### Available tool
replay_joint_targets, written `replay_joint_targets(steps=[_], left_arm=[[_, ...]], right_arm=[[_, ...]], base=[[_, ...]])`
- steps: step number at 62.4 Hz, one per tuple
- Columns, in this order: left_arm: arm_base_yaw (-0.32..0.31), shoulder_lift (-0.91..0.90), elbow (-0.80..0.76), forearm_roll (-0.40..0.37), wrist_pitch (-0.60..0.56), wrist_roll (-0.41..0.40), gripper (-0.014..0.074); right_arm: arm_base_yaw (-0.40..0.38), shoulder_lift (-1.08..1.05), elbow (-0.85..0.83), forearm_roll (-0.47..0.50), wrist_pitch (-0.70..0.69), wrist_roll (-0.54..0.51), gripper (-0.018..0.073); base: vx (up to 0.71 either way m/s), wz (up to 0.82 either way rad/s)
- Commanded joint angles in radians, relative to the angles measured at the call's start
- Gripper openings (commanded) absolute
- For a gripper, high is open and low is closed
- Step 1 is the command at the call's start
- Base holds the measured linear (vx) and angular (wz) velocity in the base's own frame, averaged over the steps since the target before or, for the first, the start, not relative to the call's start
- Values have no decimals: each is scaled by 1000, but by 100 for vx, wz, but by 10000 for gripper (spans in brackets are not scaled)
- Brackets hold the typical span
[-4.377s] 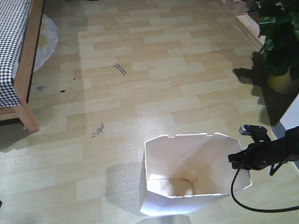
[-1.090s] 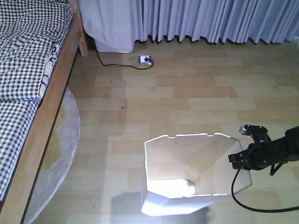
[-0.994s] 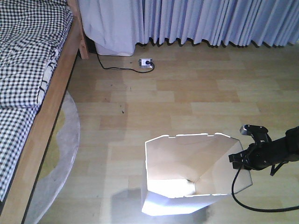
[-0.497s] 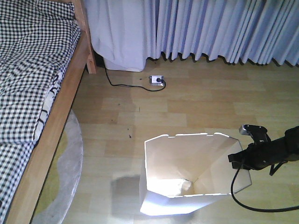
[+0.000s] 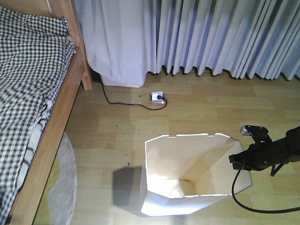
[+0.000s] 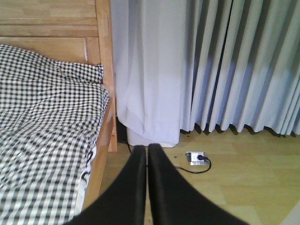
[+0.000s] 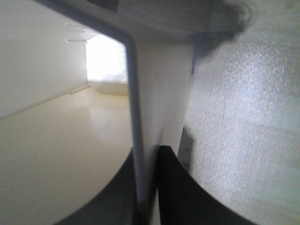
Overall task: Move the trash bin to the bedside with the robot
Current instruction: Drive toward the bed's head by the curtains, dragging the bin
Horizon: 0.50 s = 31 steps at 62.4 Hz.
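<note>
Far left is the bed (image 5: 33, 84), its checked bedding rumpled and its wooden side rail running down toward me, with a pale rug (image 5: 64, 187) tucked against the rail's foot. The left gripper (image 6: 146, 152) hangs in the air facing the headboard corner, its two black fingers pressed together on nothing. Behind, grey-white curtains (image 5: 211, 37) reach the floor (image 5: 225, 108), and just in front of them lies a power strip (image 5: 158, 97) with a black cable (image 5: 123, 102) running back toward the bedpost. Further right the bin (image 5: 176, 157) hangs upright off the floor, mouth open and cream inside, near the bed but apart from it, with a strip of bare boards and its own shadow between. At the bin's right rim the right gripper (image 5: 237, 161) is clamped on the thin wall, one finger inside and one outside, as its wrist view shows (image 7: 149, 180); its black arm reaches in from the right edge.
</note>
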Motion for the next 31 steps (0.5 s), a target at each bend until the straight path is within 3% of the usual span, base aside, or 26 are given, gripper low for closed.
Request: replay_joint_targets(steps=[1, 31], left_arm=[[-6, -10, 29, -4, -73, -9, -6], [-6, -10, 29, -4, -73, -9, -6]], right_arm=[[-2, -70, -10, 35, 190, 11, -6], [-2, -70, -10, 35, 194, 11, -6]], base=[[35, -5], [30, -3]])
